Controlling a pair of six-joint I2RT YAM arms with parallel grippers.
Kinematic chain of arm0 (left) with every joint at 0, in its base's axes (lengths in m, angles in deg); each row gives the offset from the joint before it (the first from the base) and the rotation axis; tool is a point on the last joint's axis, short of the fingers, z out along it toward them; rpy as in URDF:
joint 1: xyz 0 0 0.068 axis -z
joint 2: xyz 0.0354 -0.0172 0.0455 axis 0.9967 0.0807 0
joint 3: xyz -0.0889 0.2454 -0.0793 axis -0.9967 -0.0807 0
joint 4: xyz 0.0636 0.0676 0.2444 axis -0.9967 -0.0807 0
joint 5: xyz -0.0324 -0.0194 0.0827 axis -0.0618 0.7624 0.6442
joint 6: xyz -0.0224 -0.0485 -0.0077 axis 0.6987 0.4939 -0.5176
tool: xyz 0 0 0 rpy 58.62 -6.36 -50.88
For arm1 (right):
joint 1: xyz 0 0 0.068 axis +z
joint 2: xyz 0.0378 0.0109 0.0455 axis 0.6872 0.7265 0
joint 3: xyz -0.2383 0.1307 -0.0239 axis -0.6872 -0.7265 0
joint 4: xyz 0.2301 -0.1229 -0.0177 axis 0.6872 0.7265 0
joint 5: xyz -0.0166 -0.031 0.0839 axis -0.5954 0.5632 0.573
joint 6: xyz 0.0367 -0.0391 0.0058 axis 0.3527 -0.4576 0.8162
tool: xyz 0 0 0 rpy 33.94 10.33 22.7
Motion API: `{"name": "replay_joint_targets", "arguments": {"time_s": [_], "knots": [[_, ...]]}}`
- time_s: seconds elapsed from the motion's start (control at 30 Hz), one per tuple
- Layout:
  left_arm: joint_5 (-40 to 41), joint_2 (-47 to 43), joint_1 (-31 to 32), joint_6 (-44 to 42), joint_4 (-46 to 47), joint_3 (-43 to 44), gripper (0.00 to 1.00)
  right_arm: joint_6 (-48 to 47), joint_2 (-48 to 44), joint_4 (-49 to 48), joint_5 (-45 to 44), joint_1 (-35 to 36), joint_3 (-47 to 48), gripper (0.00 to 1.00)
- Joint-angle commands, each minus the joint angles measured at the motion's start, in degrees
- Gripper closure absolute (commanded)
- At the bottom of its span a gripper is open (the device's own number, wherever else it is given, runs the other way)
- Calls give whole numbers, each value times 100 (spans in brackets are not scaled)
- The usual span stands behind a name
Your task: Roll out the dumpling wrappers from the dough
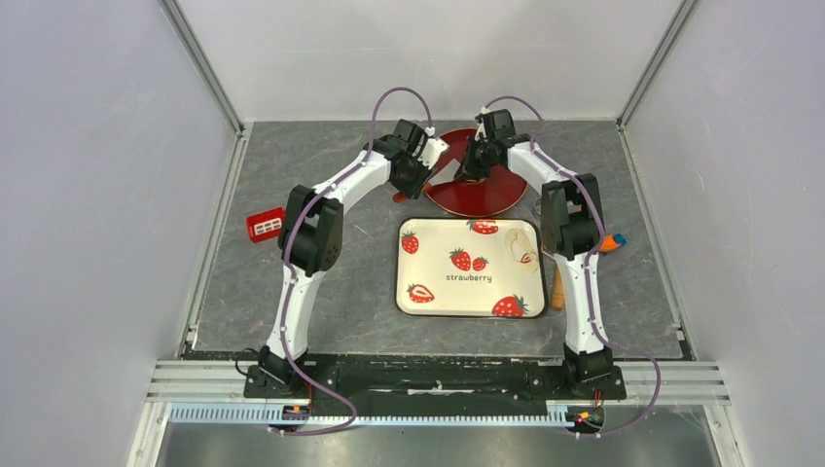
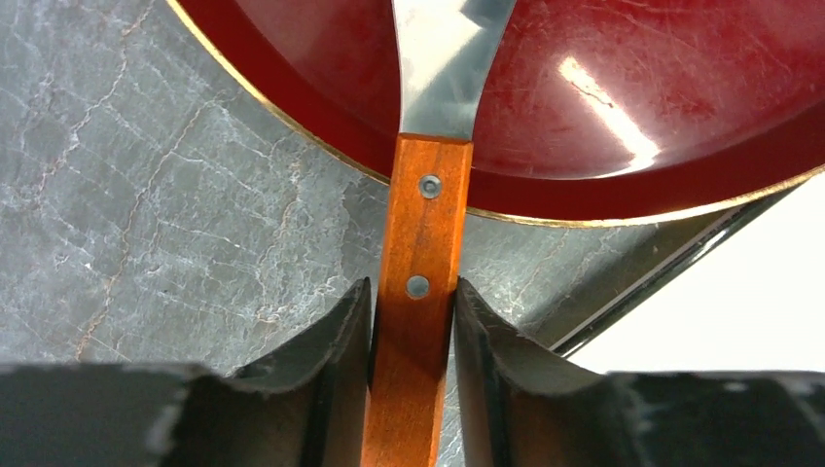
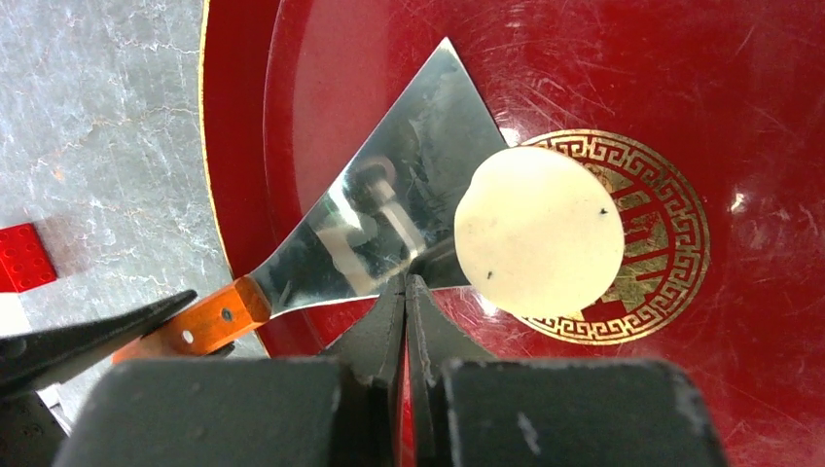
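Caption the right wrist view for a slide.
Dumpling wrapper on the red plate, its edge overlapping the spatula blade, shut jaws at its rim.

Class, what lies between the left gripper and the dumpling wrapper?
A spatula: its steel blade reaches under the edge of the dumpling wrapper, clearest in the right wrist view.

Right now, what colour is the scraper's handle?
Orange-brown wood handle with two silver rivets; clearest in the left wrist view.

Bare tabletop (image 1: 292, 165) left of the red plate (image 1: 491, 199); spatula (image 3: 379, 224) and left pincer (image 2: 412, 292) at its rim.
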Motion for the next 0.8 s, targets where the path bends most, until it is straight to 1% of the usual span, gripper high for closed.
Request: {"name": "replay_joint_targets", "arguments": {"time_s": [0.0,0.07,0.17,0.3,0.4,0.53,0.77], "knots": [[-113,-82,93,-451,-44,-51,66,112,92,-28,139,-33,347,100],[-119,-106,138,-498,-78,-43,74,118,96,-19,98,-43,357,100],[-66,-161,224,-540,-81,-36,81,109,91,40,-25,-51,398,100],[60,-215,360,-531,-107,83,98,68,70,148,-217,-93,432,100],[339,-156,412,-316,-128,229,98,-21,43,248,-396,-118,450,100],[354,-44,412,63,-298,573,98,-147,5,353,-585,-137,419,100],[582,-88,412,463,-277,660,98,-146,40,369,-646,-159,424,100]]}}
